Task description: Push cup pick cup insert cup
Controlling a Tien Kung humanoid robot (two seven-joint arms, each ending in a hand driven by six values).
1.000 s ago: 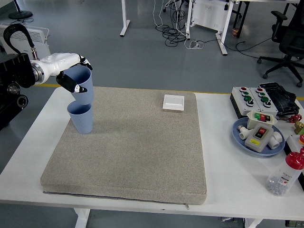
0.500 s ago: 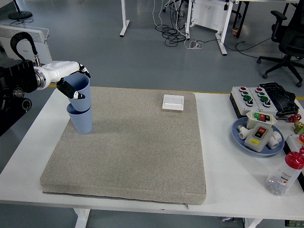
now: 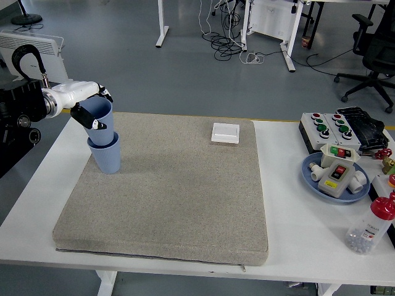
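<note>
From the head view I see my left hand (image 3: 86,105) reaching in from the left edge, its fingers wrapped around the rim and upper wall of a blue cup (image 3: 99,119). That upper cup is tilted a little toward the left and its base sits down inside a second blue cup (image 3: 106,154), so the two are nested, with the held one standing well proud of the other's rim. The lower cup stands upright on the grey mat (image 3: 173,191), close to the mat's far left corner. I can see a dark fingertip (image 3: 94,125) pressed against the outside of the held cup, so the grip is closed on it; I cannot tell how deep the upper cup has seated.

The mat covers about half of the white table (image 3: 290,228). Near its far edge, right of centre, lies a small white square box (image 3: 225,132), well apart from the cups. On the bare table to the right there is a black box with red and green buttons (image 3: 326,128), and just in front of it a blue plate (image 3: 311,176) carrying a grey switch box (image 3: 337,172) and some white fittings. Near the right front edge stands a clear bottle with a red cap (image 3: 370,225).

My right arm does not show in this view.
</note>
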